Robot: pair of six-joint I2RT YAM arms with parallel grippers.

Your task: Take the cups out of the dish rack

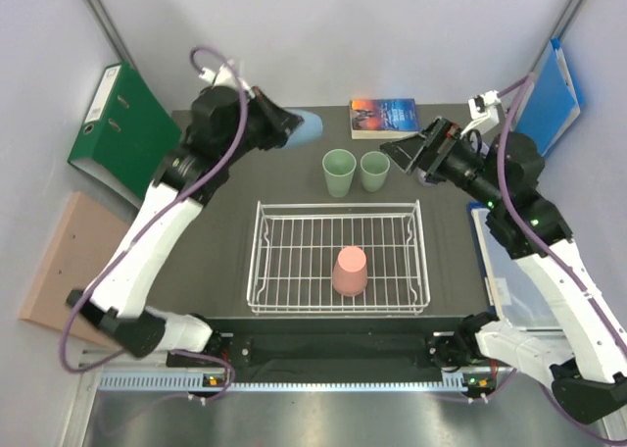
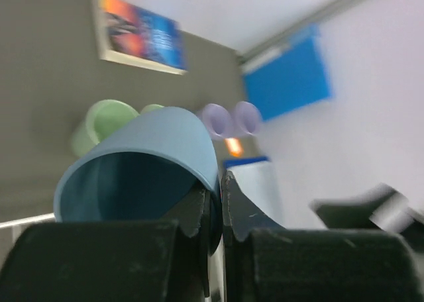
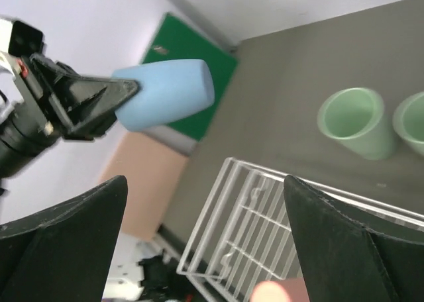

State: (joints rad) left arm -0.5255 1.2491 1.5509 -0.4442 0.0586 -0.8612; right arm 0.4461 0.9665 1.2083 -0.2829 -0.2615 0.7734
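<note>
My left gripper [image 1: 286, 128] is shut on the rim of the light blue cup [image 1: 310, 126], holding it tilted in the air over the table's back left. In the left wrist view the jaws [image 2: 222, 199] pinch the cup's wall [image 2: 149, 153]. Two light green cups [image 1: 339, 171] [image 1: 374, 170] stand upright behind the white dish rack [image 1: 338, 205]. A salmon pink cup [image 1: 350, 271] sits upside down in the rack. Two lavender cups [image 2: 215, 120] [image 2: 246, 116] show in the left wrist view. My right gripper [image 1: 400, 155] is open and empty, right of the green cups [image 3: 351, 120].
A book [image 1: 384, 116] lies at the table's back edge. A green binder [image 1: 122, 133] leans at the left, and a blue folder [image 1: 551, 94] at the right. A wooden board [image 1: 64, 271] lies left of the table. The rack's corner shows between my right fingers [image 3: 228, 216].
</note>
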